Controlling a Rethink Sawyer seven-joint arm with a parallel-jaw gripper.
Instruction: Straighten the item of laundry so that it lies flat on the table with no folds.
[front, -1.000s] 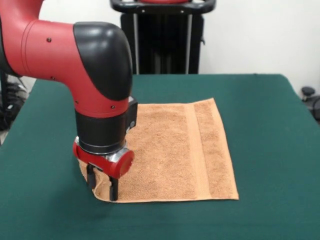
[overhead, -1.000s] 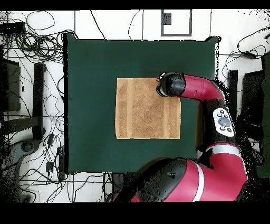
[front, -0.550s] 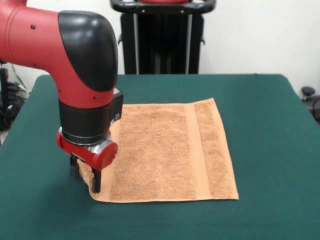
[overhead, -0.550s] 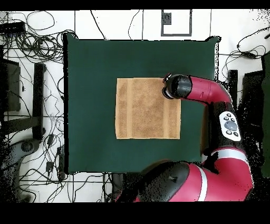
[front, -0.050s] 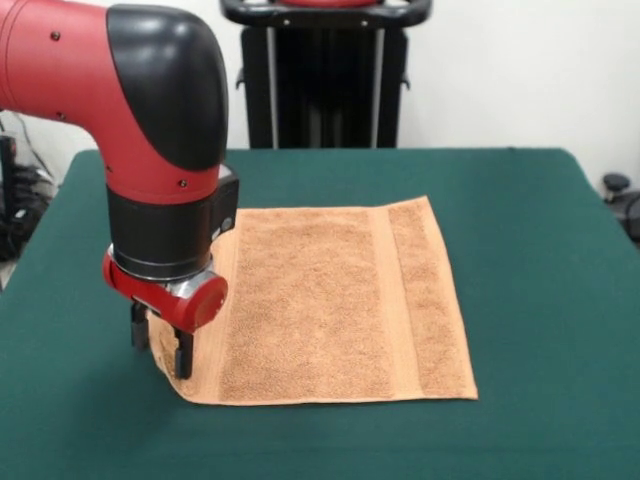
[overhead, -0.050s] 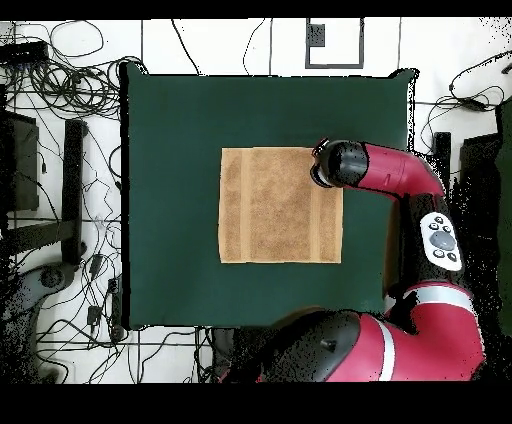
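1. We see the towel (front, -0.050s: 340, 300) lying spread on the green table (front, -0.050s: 540, 250), roughly at the middle of the tabletop in the overhead view (overhead, -0.050s: 280, 205), and close to square.
2. In the front view a flat woven band (front, -0.050s: 392, 300) runs top to bottom near the towel's right edge; the overhead view shows two such bands, one near each side edge.
3. Most of the cloth looks flat. Its lower left corner in the front view sits under the tool, and we cannot tell whether that corner is flat or lifted.
4. The gripper (front, -0.050s: 158, 345) stands over that lower left corner, pointing straight down, its two dark fingers (front, -0.050s: 183, 352) reaching to the cloth's edge.
5. The fingers stand a little apart with towel showing between them; we cannot tell whether they pinch it.
6. The red and black arm (front, -0.050s: 150, 130) fills the upper left of the front view.
7. In the overhead view the arm (overhead, -0.050s: 385, 170) reaches in from the lower right to the towel's upper right corner.
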